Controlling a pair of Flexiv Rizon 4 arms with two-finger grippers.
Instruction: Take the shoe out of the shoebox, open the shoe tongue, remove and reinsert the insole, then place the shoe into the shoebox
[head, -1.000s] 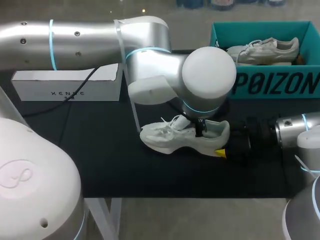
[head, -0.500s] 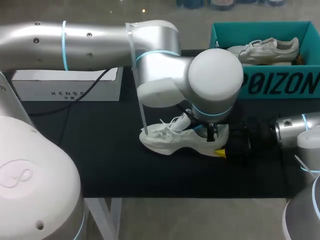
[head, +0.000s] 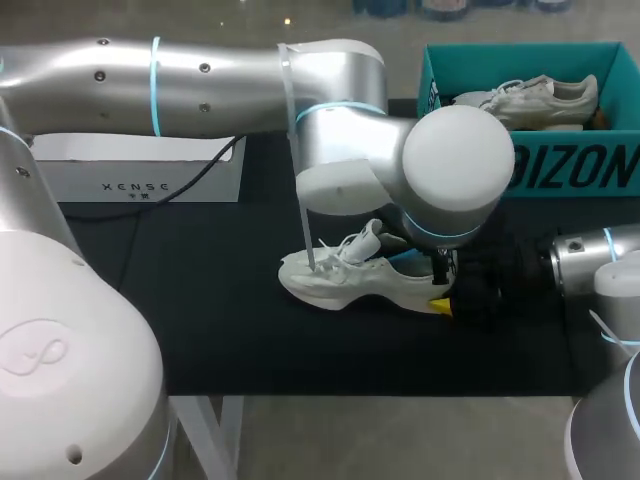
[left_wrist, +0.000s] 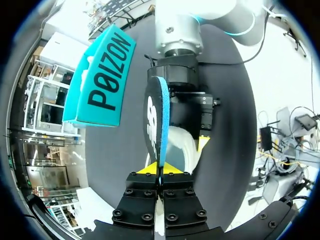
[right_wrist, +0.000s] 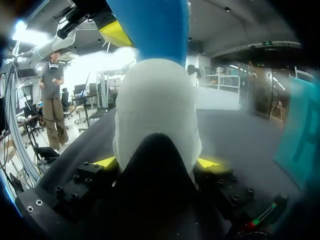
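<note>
The left gripper (left_wrist: 159, 170), clenched on the insole (left_wrist: 155, 120), has shifted nearer the right gripper (right_wrist: 156, 162), which clamps the shoe (right_wrist: 155, 110) between its fingers.

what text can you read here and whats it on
"POIZON": big black letters on the shoebox side.
"XENSE": small dark print on the white box; the line under it is too small to read.
White mark on the insole: too unclear to read.

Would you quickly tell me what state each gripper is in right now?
Left gripper: shut on the insole.
Right gripper: shut on the shoe, at its heel.
</note>
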